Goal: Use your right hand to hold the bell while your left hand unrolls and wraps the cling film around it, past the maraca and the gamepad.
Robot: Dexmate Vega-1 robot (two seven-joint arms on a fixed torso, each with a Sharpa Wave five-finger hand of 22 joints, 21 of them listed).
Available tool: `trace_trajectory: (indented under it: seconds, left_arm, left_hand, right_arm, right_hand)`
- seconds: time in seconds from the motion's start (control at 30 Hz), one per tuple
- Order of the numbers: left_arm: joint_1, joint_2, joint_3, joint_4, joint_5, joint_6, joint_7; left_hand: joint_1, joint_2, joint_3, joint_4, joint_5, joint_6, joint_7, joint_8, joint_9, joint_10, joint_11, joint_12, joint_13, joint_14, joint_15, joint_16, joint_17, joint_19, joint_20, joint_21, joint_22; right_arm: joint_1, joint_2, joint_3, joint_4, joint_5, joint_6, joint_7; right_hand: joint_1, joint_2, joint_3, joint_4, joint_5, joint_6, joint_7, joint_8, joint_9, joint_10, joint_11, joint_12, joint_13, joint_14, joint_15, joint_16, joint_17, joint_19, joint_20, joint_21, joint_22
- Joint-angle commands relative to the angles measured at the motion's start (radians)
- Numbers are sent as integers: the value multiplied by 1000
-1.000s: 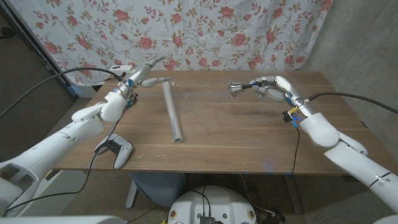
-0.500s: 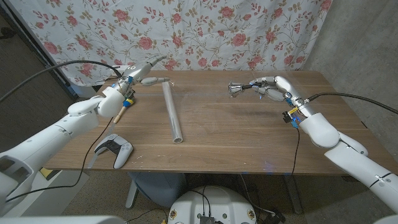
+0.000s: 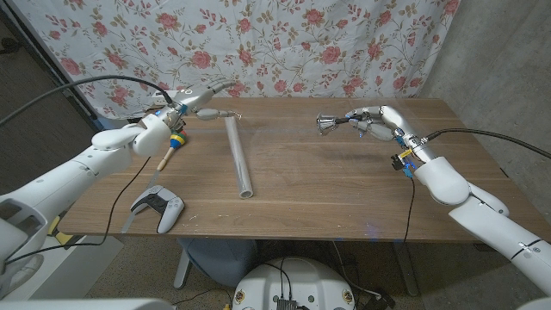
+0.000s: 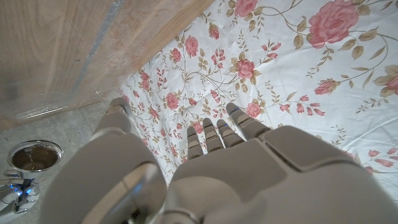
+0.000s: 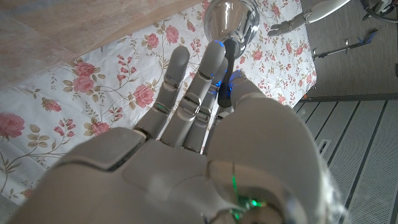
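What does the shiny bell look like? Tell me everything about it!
The bell is small, silvery and mirror-shiny, like polished metal. It has a flared cup and a thin dark handle. The right hand holds it by that handle, tipped sideways, at the far right part of the wooden table. In the right wrist view its rounded cup gleams just past the fingertips.

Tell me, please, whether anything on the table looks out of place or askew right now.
Nothing looks spilled or damaged. The cling film roll lies untouched mid-table, the right hand holds the bell out sideways, and the left hand hovers near the table's far edge.
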Motion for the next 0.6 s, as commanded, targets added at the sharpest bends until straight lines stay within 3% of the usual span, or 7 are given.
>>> trace_trajectory:
  seconds: [0.03,0.17,0.4,0.43,0.6]
  left_arm:
    - [-88,6,62,66,108,-43,48]
    - [-110,21,87,69,166,-41,53]
    - [-98,53,73,54,141,-39,50]
    - [-100,59,71,46,129,-37,17]
    - [-87,73,59,31,138,-16,34]
  left_hand:
    - [-15,-46,-17,9,2,-77,-27,-8,15,-9,-18,3,8,-2,-17,1,5,6,-16,1,4]
    - [-24,-56,-24,14,3,-78,-28,-3,18,1,-28,10,10,6,-20,4,7,7,-18,0,4]
    - [-40,-71,-35,21,6,-59,-26,12,24,22,-33,21,14,22,-27,9,9,12,-19,0,5]
    - [-41,-70,-35,22,7,-57,-26,14,24,24,-33,23,14,25,-29,10,9,12,-19,0,5]
    - [-39,-52,-28,27,13,-49,-27,22,28,33,-37,28,17,35,-36,12,11,14,-17,0,6]
  right_arm:
    - [2,0,-5,-4,-2,-14,-1]
    - [5,1,-7,-3,-3,-14,-1]
    - [7,1,-10,-3,-3,-22,-3]
    - [10,1,-12,0,-2,-19,-1]
    - [22,4,-21,8,-2,-15,3]
  right_hand:
    - [8,4,9,-3,6,7,2,-1,3,2,-3,-6,3,9,-6,-3,3,-6,-145,10,-3]
    - [8,4,10,-3,6,6,3,-2,4,2,-4,-6,4,10,-6,-4,4,-6,-146,13,-6]
    - [7,4,10,-3,6,7,1,-3,4,4,-5,-7,3,11,-6,-6,5,-7,-145,17,-11]
    - [7,4,11,-3,6,8,1,-2,4,3,-4,-7,4,11,-6,-7,5,-7,-146,18,-12]
    - [7,4,11,-3,5,7,2,-3,4,3,-4,-7,6,10,-6,-10,6,-10,-146,21,-17]
